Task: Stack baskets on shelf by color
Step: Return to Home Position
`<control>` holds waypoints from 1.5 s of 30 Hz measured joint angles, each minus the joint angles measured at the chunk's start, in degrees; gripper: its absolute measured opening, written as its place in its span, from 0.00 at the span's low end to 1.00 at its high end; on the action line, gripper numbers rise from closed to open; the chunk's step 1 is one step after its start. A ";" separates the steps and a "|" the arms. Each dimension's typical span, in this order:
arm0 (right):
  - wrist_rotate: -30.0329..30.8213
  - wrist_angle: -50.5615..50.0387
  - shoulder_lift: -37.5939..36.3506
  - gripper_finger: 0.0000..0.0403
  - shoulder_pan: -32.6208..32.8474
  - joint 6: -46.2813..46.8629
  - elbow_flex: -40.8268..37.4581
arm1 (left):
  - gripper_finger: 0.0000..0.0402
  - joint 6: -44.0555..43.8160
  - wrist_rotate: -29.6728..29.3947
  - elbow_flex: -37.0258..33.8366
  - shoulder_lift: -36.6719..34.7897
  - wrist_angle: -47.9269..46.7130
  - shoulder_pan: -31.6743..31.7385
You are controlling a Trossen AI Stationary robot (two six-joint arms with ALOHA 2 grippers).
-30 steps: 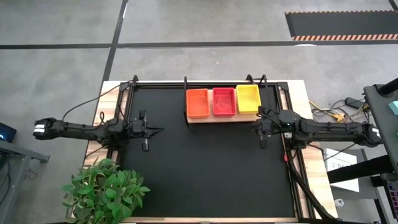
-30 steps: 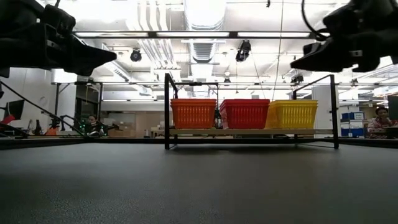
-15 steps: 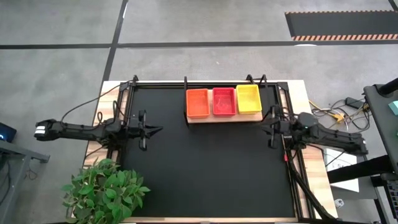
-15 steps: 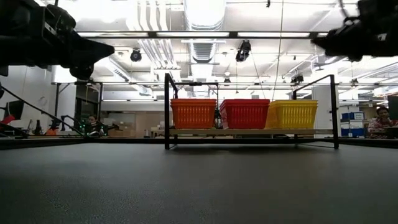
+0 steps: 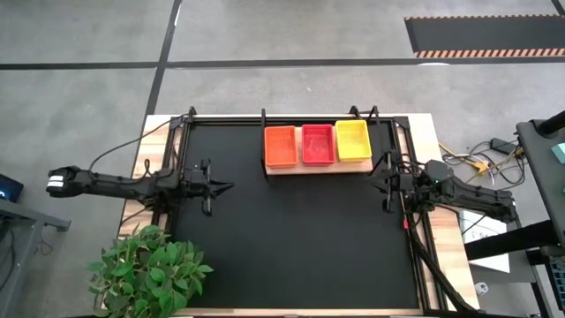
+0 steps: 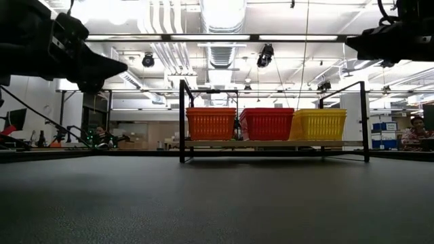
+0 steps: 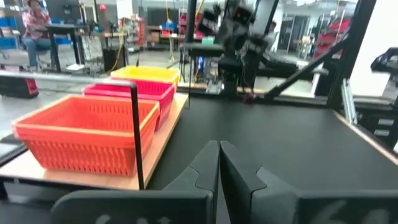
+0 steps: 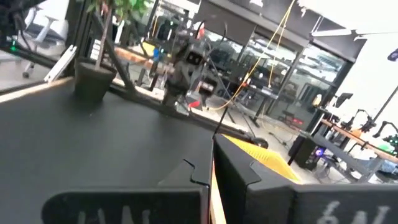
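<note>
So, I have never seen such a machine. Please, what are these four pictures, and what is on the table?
It is a robot with two dark arms at a table. One picture looks down from above, one looks level across the table, and two come from cameras on the wrists. The left claw and the right claw are both shut, hold nothing, and hang above the black mat. At the back, a wooden shelf carries an orange basket, a red-pink basket and a yellow basket side by side.

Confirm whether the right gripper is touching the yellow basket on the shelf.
Apart. The low view shows the right gripper well above the yellow basket, with open air between them; the basket sits on the shelf.
</note>
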 joint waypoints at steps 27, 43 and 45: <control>1.12 1.70 3.52 0.02 0.00 12.31 0.02 | 0.00 0.06 0.02 -0.02 17.51 0.02 0.00; 1.11 1.70 3.52 0.02 0.00 12.31 0.02 | 0.00 0.06 0.01 -0.03 29.73 0.02 0.00; 1.11 1.72 3.52 0.02 0.00 12.31 0.02 | 0.00 0.06 0.02 0.03 31.23 0.02 0.00</control>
